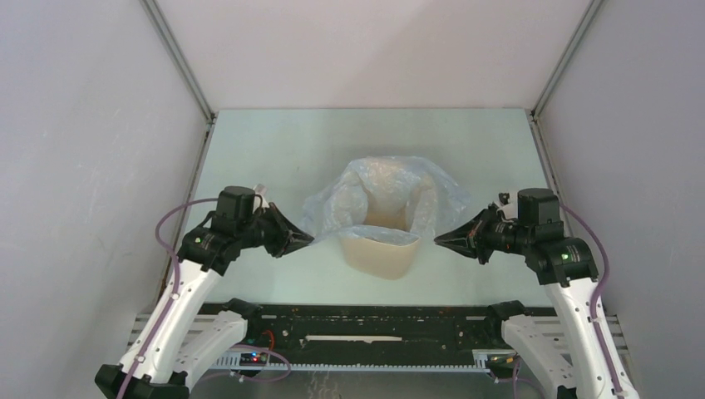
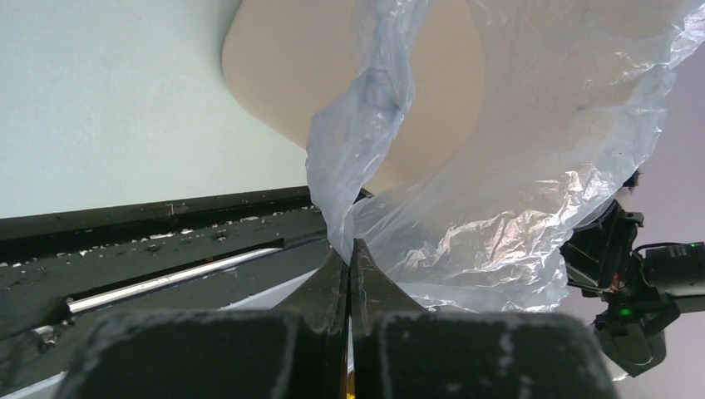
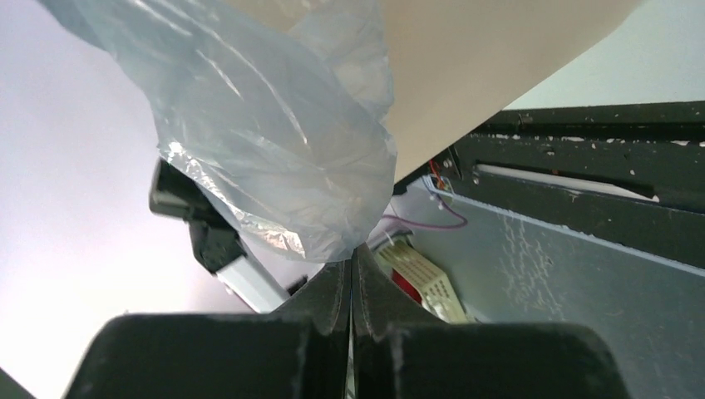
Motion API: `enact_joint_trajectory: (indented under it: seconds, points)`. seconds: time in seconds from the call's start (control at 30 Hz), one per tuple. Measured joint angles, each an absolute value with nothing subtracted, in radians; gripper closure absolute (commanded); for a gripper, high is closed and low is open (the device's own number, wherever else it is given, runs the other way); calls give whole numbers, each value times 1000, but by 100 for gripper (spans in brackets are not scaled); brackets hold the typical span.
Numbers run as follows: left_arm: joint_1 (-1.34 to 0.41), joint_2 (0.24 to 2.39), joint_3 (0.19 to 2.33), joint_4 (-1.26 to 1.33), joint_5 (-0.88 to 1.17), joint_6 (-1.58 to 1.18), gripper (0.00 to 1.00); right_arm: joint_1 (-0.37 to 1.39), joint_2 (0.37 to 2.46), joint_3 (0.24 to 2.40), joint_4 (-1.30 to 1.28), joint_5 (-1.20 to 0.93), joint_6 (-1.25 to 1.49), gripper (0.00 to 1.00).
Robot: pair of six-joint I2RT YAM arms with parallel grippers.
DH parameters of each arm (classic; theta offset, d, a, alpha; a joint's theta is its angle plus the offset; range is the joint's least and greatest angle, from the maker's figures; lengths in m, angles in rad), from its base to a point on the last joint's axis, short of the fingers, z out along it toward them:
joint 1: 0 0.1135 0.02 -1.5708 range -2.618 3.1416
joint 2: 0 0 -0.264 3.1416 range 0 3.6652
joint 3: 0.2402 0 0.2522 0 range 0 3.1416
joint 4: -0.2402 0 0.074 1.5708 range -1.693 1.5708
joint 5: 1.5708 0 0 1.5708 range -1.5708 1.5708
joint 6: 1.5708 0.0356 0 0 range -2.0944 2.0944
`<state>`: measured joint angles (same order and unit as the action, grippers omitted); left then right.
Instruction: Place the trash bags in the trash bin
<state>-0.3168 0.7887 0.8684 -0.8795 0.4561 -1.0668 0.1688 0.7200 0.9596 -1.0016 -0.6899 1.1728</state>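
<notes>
Pinching thin film flat between them, the left fingers (image 2: 329, 287) and right fingers (image 3: 329, 289) each clamp one side of the trash bag (image 1: 378, 189), which billows over the mouth of the trash bin (image 1: 381, 256) at mid-tabletop (image 1: 266, 158).

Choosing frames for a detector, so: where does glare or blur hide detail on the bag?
Top view: even light, sharp; the bag and bin read clearly, mild sheen only. Left wrist: bright glare on the bag's creases; the near fingers look soft. Right wrist: glossy streaks across the bag; fingers again soft.
</notes>
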Motion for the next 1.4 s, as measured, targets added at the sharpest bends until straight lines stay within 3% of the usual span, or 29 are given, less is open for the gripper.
enact_joint_trajectory:
  seconds: [0.33, 0.57, 0.97, 1.4]
  points:
    - [-317, 791, 904, -900, 456, -986, 100, 156, 706, 892, -913, -932, 1032, 100]
    - [-317, 736, 920, -888, 458, -987, 100, 118, 690, 892, -966, -994, 925, 100]
    - [-309, 701, 923, -763, 429, -1031, 100, -89, 736, 892, -975, -1101, 818, 100]
    - [-301, 558, 911, -772, 448, -1020, 100, -105, 696, 892, -1182, -1146, 658, 100]
